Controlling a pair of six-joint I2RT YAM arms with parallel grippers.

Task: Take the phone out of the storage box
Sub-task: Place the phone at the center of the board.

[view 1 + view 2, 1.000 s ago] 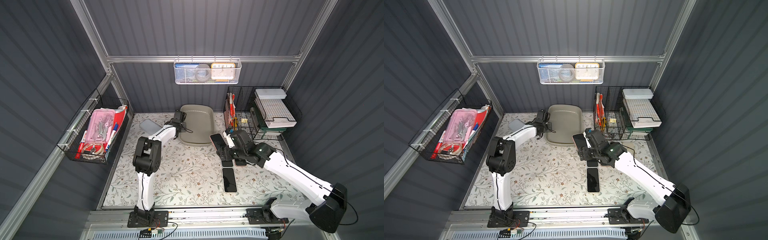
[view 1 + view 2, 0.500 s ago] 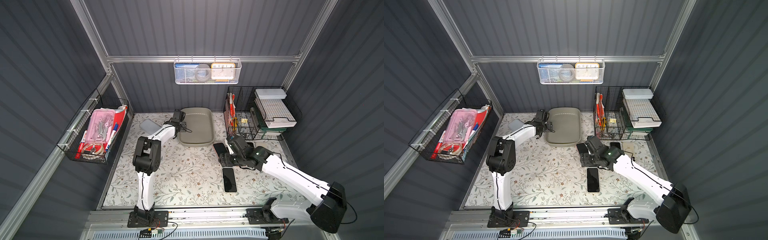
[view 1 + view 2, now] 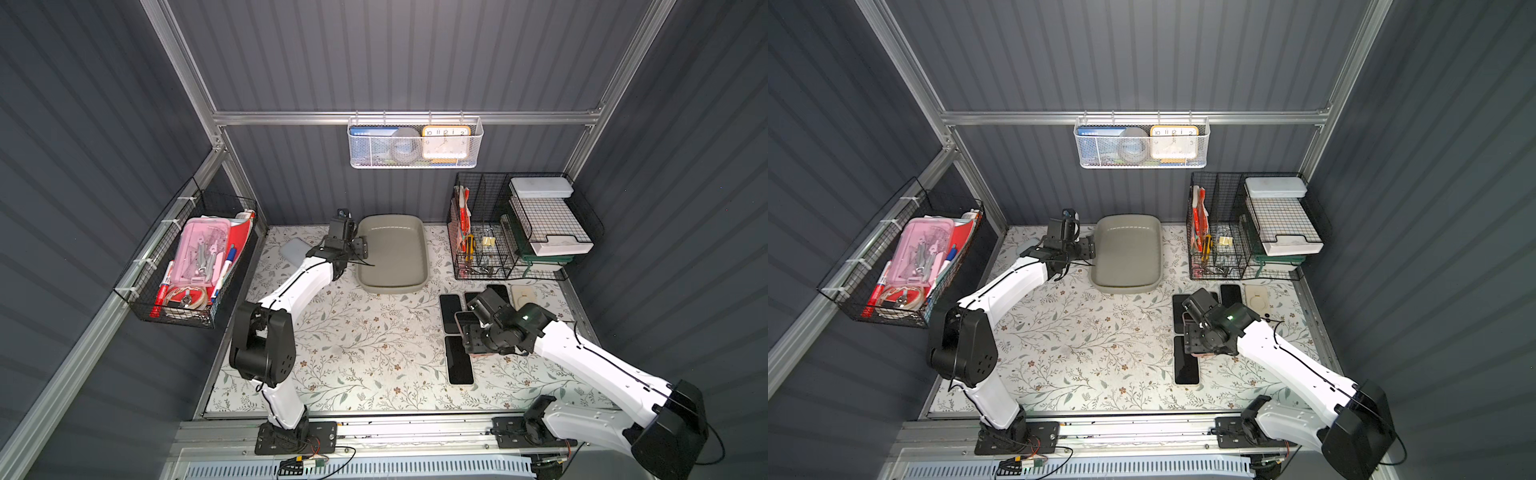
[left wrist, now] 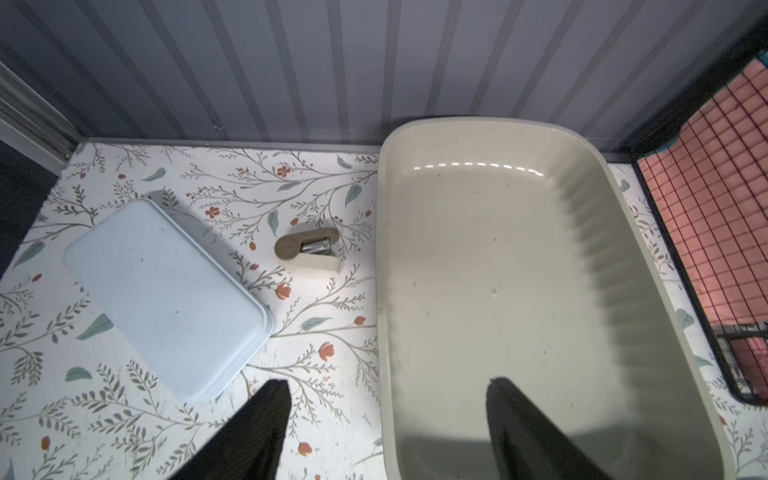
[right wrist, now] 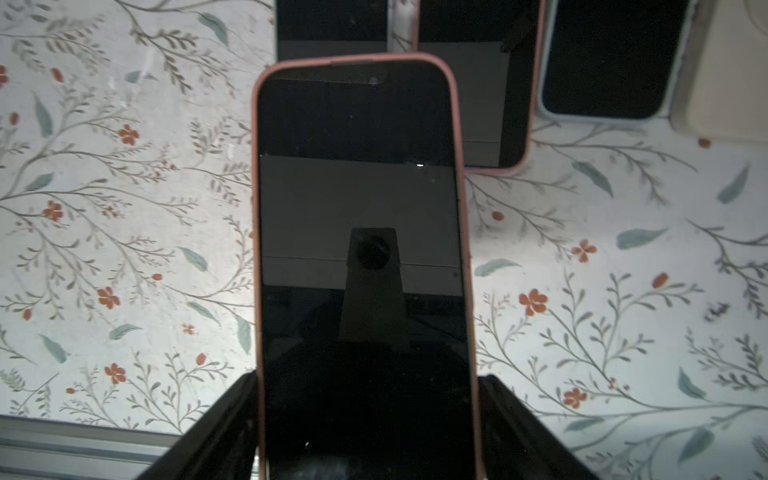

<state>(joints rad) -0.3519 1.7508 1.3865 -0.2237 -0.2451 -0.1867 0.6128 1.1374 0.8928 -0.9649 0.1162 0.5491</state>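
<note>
Set flat again and let go, the shallow grey-beige plastic storage box (image 3: 392, 253) lies empty, the left gripper (image 4: 388, 382) spread wide astride its rim, the pink-cased dark-screened phone (image 5: 361, 249) now clamped in the right gripper (image 5: 368, 378) over the floral-print table (image 5: 124, 249).

Cropped at the right wrist view's lower edge: near end of the pink-edged phone (image 5: 361, 249), bases of the right gripper's (image 5: 368, 380) fingers. Mostly hidden beneath that gripper in both top views. Likewise cropped in the left wrist view, the storage box's (image 4: 384, 291) near end.
</note>
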